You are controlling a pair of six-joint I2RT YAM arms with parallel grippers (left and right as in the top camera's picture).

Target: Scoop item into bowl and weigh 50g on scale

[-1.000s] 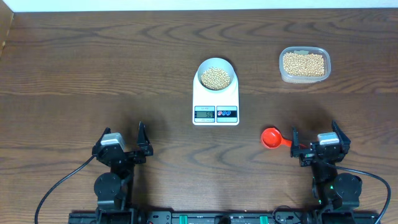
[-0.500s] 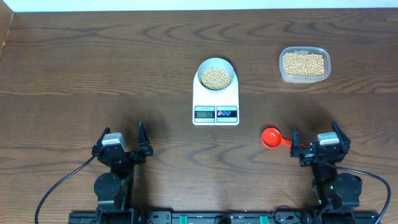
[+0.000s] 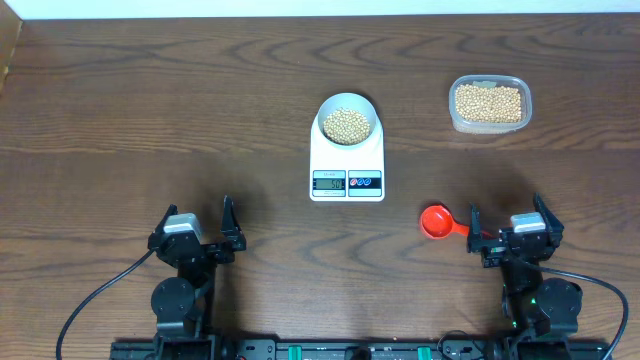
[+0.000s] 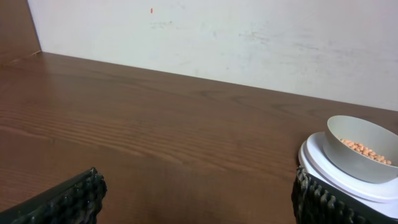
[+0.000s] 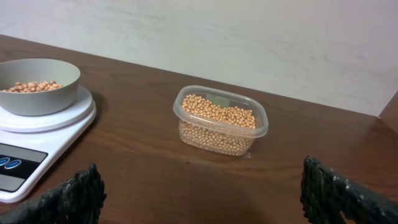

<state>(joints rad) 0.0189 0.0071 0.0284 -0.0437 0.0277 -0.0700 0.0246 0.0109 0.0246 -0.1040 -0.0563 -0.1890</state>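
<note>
The pale bowl [image 3: 371,107] holds beige beans [image 3: 347,126] and stands on the white scale [image 3: 321,160] at the table's middle. The display is lit but I cannot read it. The bowl [image 4: 348,144] also shows at the right of the left wrist view, and the bowl [image 5: 43,93] and scale [image 5: 50,134] at the left of the right wrist view. A red scoop [image 3: 435,222] lies empty on the table, its handle reaching to my right gripper's left finger. My left gripper [image 3: 196,225] [image 4: 194,202] and right gripper [image 3: 507,218] [image 5: 205,198] are open and empty near the front edge.
A clear plastic container [image 3: 489,103] full of beans stands at the back right; it also shows in the middle of the right wrist view [image 5: 221,121]. A pale wall runs along the table's far edge.
</note>
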